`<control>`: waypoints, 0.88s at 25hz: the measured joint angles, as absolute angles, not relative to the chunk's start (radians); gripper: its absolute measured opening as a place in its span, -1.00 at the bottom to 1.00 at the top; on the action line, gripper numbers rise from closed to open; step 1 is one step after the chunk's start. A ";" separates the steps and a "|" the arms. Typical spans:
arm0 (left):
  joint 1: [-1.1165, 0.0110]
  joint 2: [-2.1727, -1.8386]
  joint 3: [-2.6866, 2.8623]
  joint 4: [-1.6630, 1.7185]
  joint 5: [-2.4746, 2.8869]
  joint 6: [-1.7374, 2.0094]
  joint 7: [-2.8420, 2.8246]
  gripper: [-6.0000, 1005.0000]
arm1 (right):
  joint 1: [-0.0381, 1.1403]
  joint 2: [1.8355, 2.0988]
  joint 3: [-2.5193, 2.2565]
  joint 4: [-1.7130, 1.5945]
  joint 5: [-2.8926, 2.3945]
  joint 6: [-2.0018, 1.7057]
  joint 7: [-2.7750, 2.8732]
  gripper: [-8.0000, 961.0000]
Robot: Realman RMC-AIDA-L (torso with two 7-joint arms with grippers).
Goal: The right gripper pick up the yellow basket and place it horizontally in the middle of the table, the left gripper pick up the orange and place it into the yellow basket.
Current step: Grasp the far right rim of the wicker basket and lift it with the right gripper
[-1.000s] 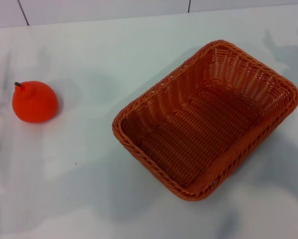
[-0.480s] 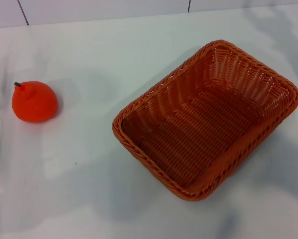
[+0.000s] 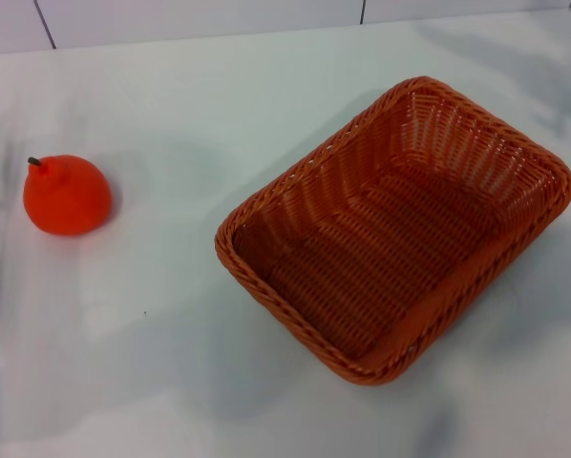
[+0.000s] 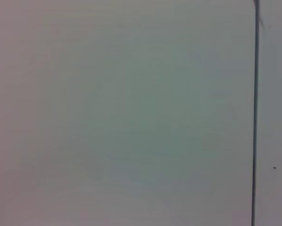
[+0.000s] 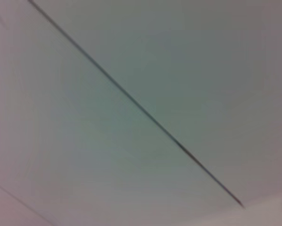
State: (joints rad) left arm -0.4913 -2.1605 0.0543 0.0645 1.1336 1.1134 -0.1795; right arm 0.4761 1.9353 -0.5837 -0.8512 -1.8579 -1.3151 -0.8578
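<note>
Two things share the surface (image 3: 171,382): orange (image 3: 66,195) far left, yellow basket (image 3: 395,229) angled right, apparently empty; jaws unseen, both open.

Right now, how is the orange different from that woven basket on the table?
The orange is small, round and solid with a dark stem; the yellow basket is far larger, rectangular, hollow and empty. The orange sits at the left, the basket at the right, set at a slant. Both rest on the table.
</note>
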 joint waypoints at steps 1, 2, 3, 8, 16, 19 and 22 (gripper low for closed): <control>-0.492 -2.160 0.055 0.065 1.134 1.109 -0.179 0.81 | 0.495 1.927 -0.582 -0.855 -1.921 -1.325 -0.816 0.96; -0.492 -2.160 0.056 0.066 1.134 1.105 -0.179 0.81 | 0.512 1.922 -0.580 -0.858 -1.982 -1.337 -0.777 0.96; -0.493 -2.160 0.058 0.067 1.134 1.102 -0.180 0.81 | 0.527 1.918 -0.577 -0.860 -2.030 -1.349 -0.749 0.96; -0.494 -2.160 0.068 0.071 1.134 1.092 -0.179 0.81 | 0.589 1.904 -0.568 -0.873 -2.203 -1.420 -0.654 0.96; -0.495 -2.160 0.069 0.075 1.134 1.072 -0.179 0.81 | 0.639 1.897 -0.567 -0.893 -2.338 -1.550 -0.583 0.96; -0.495 -2.160 0.069 0.080 1.134 1.072 -0.179 0.81 | 0.646 1.897 -0.569 -0.893 -2.367 -1.584 -0.574 0.96; -0.494 -2.160 0.069 0.084 1.134 1.072 -0.179 0.81 | 0.642 1.897 -0.566 -0.893 -2.386 -1.594 -0.571 0.96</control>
